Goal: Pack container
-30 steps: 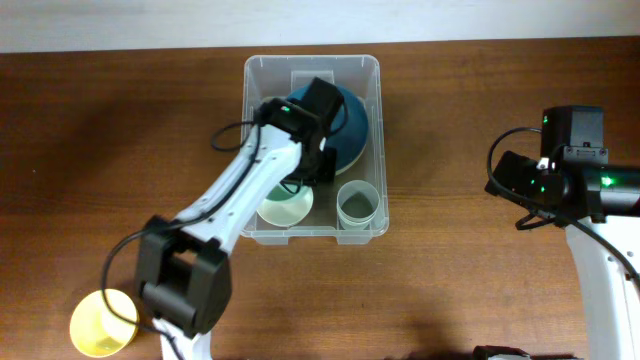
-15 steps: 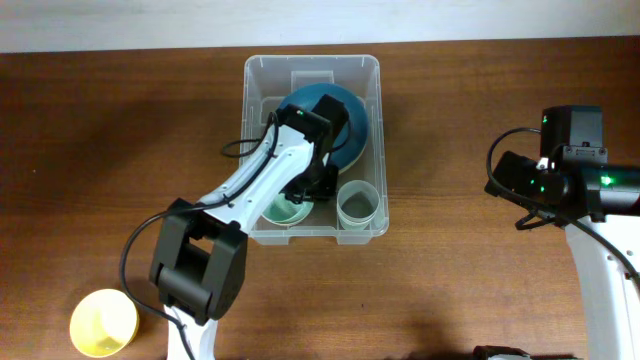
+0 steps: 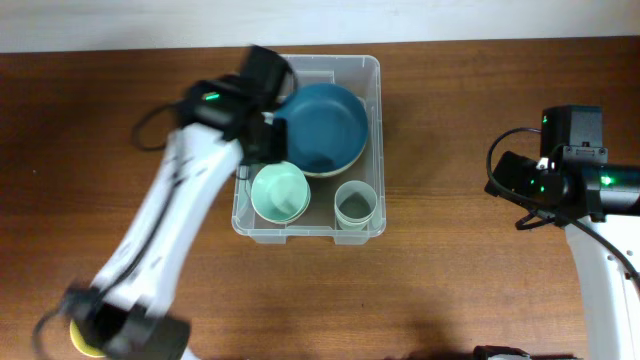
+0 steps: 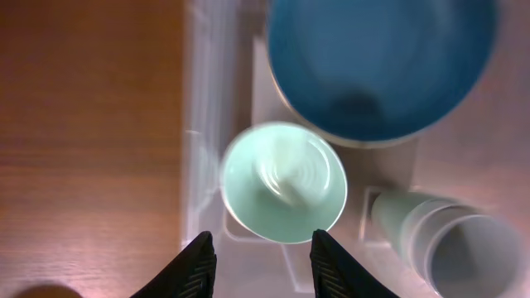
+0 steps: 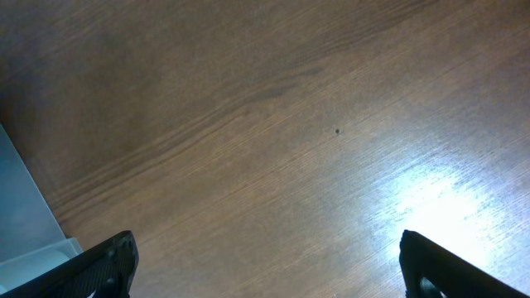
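Observation:
The clear container stands mid-table and holds a blue bowl, a mint-green bowl and a pale green cup. My left gripper hovers above the container's left side, blurred by motion. In the left wrist view it is open and empty. The mint bowl lies free just beyond its fingertips, with the blue bowl and the cup further off. My right gripper is wide open over bare wood, far right of the container.
The right arm rests at the table's right side. A sliver of a yellow bowl shows at the front left, mostly behind the left arm. A corner of the container shows in the right wrist view.
My left gripper opened and let go of the mint-green bowl inside the container. It then rose and swung back to the upper left. The right arm has not moved.

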You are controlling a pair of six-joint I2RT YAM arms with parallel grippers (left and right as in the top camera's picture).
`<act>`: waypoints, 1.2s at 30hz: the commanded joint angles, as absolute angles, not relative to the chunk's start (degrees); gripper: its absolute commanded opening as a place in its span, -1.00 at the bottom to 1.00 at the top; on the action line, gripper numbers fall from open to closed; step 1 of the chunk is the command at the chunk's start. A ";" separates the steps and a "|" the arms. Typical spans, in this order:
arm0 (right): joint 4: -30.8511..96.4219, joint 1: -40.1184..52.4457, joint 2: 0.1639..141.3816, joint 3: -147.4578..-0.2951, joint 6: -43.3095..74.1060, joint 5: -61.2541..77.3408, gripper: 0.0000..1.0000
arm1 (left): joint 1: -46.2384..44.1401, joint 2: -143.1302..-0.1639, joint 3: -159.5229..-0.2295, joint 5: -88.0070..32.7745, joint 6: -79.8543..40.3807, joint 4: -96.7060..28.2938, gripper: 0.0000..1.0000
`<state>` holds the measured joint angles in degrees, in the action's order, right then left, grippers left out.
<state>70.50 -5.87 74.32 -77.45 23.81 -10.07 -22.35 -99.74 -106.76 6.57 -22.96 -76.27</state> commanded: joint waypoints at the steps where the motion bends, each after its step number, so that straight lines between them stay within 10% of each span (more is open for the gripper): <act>1: 70.50 -6.02 74.54 -77.43 23.79 -10.79 0.93 | -21.10 -94.76 -107.72 8.88 -23.94 -76.09 -0.21; 36: 70.52 -6.02 74.54 -77.43 23.79 -10.79 0.93 | -26.48 -122.76 -104.88 1.28 -23.03 -70.02 -0.31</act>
